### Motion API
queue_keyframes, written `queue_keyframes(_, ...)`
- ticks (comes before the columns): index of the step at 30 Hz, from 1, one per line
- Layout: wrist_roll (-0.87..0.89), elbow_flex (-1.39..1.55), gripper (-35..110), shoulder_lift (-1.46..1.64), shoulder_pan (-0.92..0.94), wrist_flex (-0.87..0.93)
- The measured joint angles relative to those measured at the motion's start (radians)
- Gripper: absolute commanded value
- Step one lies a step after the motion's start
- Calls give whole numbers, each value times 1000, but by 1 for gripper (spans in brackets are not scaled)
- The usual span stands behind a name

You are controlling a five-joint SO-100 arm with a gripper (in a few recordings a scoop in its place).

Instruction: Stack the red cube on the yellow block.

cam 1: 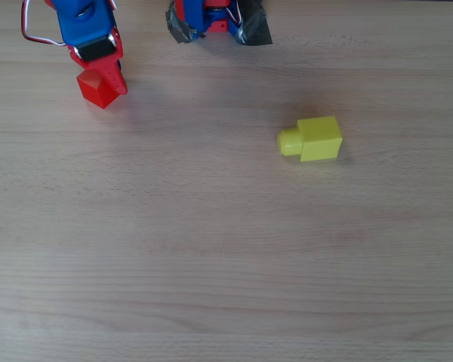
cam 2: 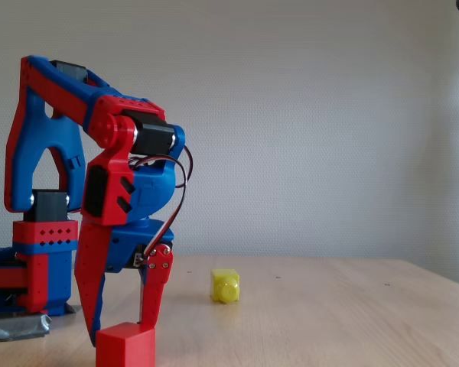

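From where I sit, a good deal is cut off: in the overhead view the arm [cam 1: 79, 23] runs out of the top edge, so I see just its lower red-and-blue links; the base [cam 1: 215, 21] with its grey tape is also clipped at the top; in the fixed view the red cube [cam 2: 125, 345] is cropped by the bottom edge, so I cannot tell whether it rests on the wooden table [cam 2: 329, 321] or is lifted off it.

The gripper [cam 2: 122, 327] points straight down, its two red fingers reaching to the top of the red cube; in the overhead view the gripper [cam 1: 104, 74] sits at the cube's [cam 1: 100, 87] upper edge, touching it; the cube looks turned cornerwise there. The fingers stand a narrow way apart, about the cube's width; whether they actually clamp the cube I cannot tell, since their tips are hidden behind it in the fixed view and under the wrist from above.

The yellow block [cam 1: 312, 139] lies well apart from the gripper, to the right in the overhead view; its round stud points left, sideways along the table; in the fixed view the yellow block [cam 2: 225, 285] sits farther back, stud facing the camera.

Count: one red cube; one yellow block; one arm.
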Motion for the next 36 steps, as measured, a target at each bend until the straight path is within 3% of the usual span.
queue_keyframes(15, 74, 6, 35, 38, -37, -2)
queue_keyframes(26, 350, 15, 37, 49, 51, -156)
queue_keyframes(36, 491, 55, 10, 54, 38, -202)
